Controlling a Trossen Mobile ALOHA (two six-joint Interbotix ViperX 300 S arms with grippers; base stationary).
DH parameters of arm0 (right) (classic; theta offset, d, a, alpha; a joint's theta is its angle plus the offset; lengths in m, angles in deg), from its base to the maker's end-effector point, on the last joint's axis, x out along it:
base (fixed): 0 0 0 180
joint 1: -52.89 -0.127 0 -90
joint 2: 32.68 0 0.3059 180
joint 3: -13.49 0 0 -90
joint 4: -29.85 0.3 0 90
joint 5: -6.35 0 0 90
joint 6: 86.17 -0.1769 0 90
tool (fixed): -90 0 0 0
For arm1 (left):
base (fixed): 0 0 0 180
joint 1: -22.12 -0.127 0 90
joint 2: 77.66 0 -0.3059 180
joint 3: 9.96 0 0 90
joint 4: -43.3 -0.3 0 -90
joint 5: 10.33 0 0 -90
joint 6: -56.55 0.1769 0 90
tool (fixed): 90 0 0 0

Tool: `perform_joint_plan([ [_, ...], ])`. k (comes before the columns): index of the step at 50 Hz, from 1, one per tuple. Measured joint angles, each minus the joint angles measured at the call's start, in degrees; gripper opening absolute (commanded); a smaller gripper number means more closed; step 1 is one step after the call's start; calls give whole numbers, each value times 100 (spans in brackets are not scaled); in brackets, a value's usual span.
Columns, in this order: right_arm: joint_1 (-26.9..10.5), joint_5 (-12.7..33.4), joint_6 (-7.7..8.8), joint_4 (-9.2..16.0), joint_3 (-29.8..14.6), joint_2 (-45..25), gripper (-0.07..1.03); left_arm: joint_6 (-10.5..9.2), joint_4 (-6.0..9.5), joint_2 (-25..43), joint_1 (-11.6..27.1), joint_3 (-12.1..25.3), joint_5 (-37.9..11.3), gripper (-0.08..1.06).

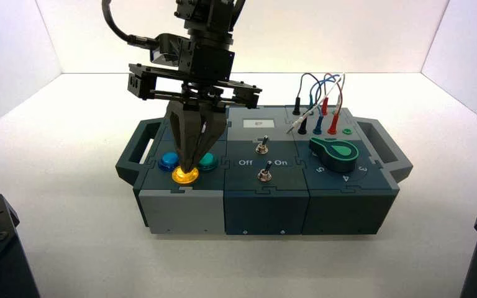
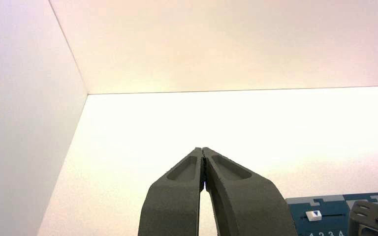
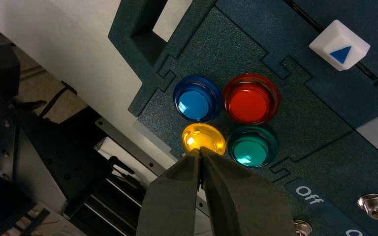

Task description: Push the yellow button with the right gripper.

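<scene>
Yellow button point(image 3: 203, 138) (glossy), directly at right gripper's point(image 3: 200, 150) closed fingertips point(image 3: 193, 160)

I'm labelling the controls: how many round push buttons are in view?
4, grouped near the box's left end: yellow, blue, red and teal-green. The gripper hides the red one in the high view.
</scene>
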Motion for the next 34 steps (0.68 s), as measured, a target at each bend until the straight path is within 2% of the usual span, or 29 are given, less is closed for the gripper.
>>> perform_joint_plan([
  [17,-18,0,0,-26,70,70,-2,0,0,44,0,0,-44,-3],
  [34,-18,-26,-18,-35,308,571,-2,9,0,35,0,0,-70,-3],
])
